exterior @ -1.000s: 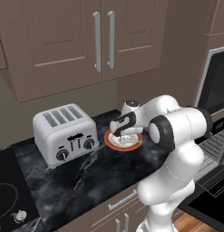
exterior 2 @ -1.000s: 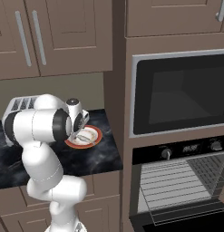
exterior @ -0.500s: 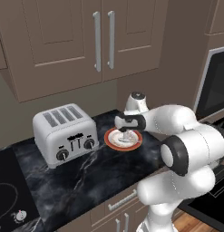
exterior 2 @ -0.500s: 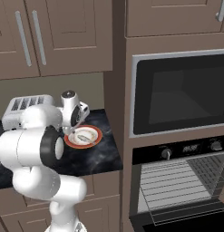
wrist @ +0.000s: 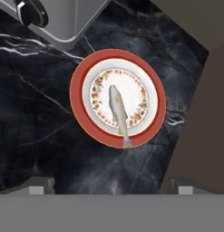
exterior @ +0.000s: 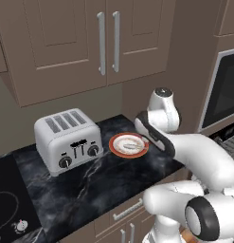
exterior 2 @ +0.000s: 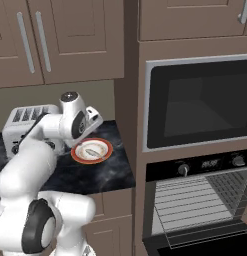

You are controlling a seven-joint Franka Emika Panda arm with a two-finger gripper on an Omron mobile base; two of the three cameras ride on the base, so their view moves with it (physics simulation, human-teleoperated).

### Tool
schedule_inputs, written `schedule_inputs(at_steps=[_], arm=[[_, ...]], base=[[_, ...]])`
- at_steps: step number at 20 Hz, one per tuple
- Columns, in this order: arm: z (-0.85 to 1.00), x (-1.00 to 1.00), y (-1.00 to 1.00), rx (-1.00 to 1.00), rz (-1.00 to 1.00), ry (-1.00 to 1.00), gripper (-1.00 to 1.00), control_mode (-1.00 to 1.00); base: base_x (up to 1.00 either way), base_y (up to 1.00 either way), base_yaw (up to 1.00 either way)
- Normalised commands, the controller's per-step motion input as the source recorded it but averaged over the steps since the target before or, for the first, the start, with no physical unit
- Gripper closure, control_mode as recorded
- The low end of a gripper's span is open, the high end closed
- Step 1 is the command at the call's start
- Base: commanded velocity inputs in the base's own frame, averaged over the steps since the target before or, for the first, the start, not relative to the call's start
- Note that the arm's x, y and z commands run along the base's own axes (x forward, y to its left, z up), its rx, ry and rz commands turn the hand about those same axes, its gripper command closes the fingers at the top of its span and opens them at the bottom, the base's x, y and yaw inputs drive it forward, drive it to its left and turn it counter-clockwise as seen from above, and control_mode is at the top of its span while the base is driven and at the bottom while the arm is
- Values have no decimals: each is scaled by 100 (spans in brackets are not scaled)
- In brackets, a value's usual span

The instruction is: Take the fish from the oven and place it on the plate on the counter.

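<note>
On the black marble counter point(wrist: 36, 131), the fish point(wrist: 118, 113) lies lengthwise across the plate point(wrist: 81, 108), below and to one side of the gripper point(wrist: 109, 190), whose jaws stand apart and empty.

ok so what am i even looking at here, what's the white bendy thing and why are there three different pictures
The white bendy thing is a robot arm with a two-finger gripper, in a computer-drawn kitchen. Two pictures come from cameras on its base, one behind it on each side. The third looks straight down from a camera on its hand.

On the glossy black marble-like counter stand a silver four-slot toaster and a small round plate with an orange-red rim. A slim pale fish lies on the plate, its tail reaching over the rim. The right-side picture shows the black glass-front oven with its door open and wire racks bare.

The gripper holds nothing: its fingers are open above and to one side of the plate.
</note>
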Motion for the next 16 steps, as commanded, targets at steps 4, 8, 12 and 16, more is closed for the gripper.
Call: schedule_inputs(at_steps=[4,8,12,16], arm=[[77,-99,-7,0,-18,0,-100,-100],[50,-100,0,2,-15,-5,-100,-100],[16,-100,0,10,-12,-9,-100,-100],[10,-100,0,12,-6,-5,-100,-100]], base=[[0,0,0],[0,0,0],[0,0,0],[0,0,0]])
